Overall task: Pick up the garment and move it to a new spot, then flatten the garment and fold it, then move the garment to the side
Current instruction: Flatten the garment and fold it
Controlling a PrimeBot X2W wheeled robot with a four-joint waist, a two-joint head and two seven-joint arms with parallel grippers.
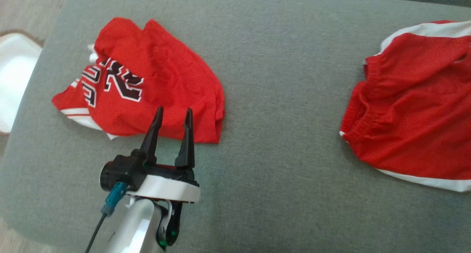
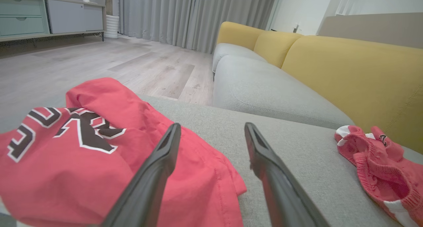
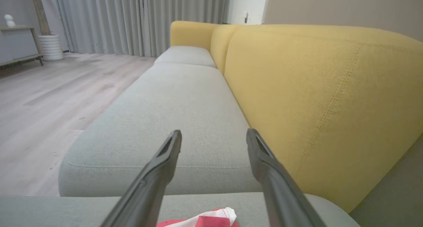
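Grey sofa seat [image 1: 279, 72], yellow backrest [image 3: 314, 88] behind, wood floor [image 2: 99, 61] beyond. Red jersey [image 1: 158, 80] with the dark number lay bunched and part-folded right ahead of the left gripper [image 1: 174, 109], whose fingertips sat over its near hem. The hem corner showed between the two fingers in the left wrist view. Left fingers were spread wide, nothing between them, apparently lined up to take that edge. Red shorts [image 1: 412, 109] with white trim lay fairly flat, well off to that gripper's right, apart from the jersey. The right gripper [image 3: 214, 131] was also spread and empty, pointing along the seat. A scrap of red-and-white cloth [image 3: 205, 219], probably the shorts' trim, lay just under its fingers. Judged: the wide gap between the two garments gave each its own working patch. Which one was being worked couldn't be told for sure. Neither was fully flat.
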